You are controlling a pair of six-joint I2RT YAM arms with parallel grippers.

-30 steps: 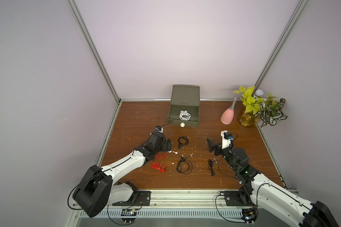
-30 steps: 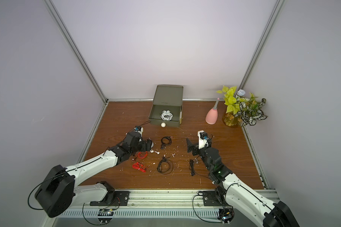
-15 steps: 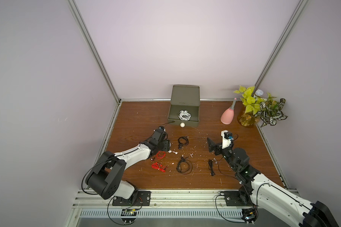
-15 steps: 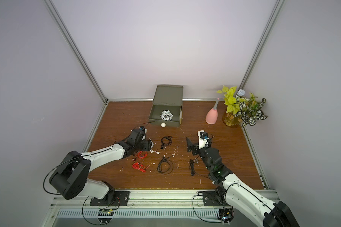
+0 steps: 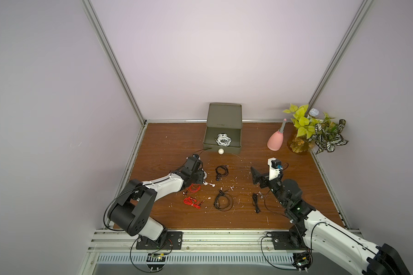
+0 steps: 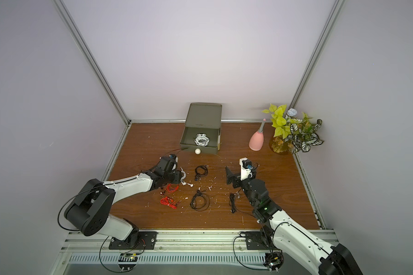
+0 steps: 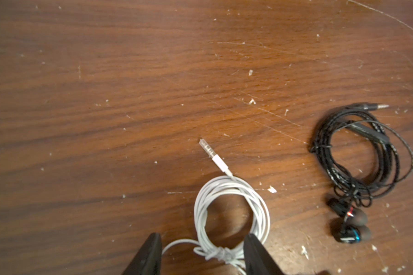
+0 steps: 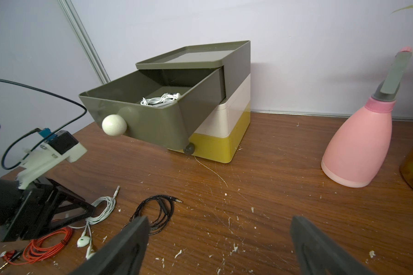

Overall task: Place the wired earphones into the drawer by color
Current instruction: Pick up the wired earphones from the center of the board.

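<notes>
The drawer (image 5: 222, 149) stands at the back with its olive top tray pulled out, and one white set of wired earphones (image 5: 223, 139) lies inside. My left gripper (image 7: 202, 235) is low over the table and open. Its fingers straddle the knotted end of a white earphone coil (image 7: 202, 221): one finger is against the cable, the other apart. My right gripper (image 8: 219, 219) hovers wide open and holds nothing. Three black bundles (image 5: 221, 171) (image 5: 222, 202) (image 5: 255, 202) and two red ones (image 5: 193, 188) (image 5: 191, 202) lie on the wood.
A pink bottle (image 5: 275, 142) and a potted plant (image 5: 315, 128) stand at the back right. Pale crumbs are scattered over the wooden table (image 5: 167, 147). The cream and yellow drawers (image 8: 224, 145) below the olive one are closed. Walls close in three sides.
The left gripper's jaws have narrowed around the white coil, and that arm's elbow has swung in towards the table. The right arm has not moved.
</notes>
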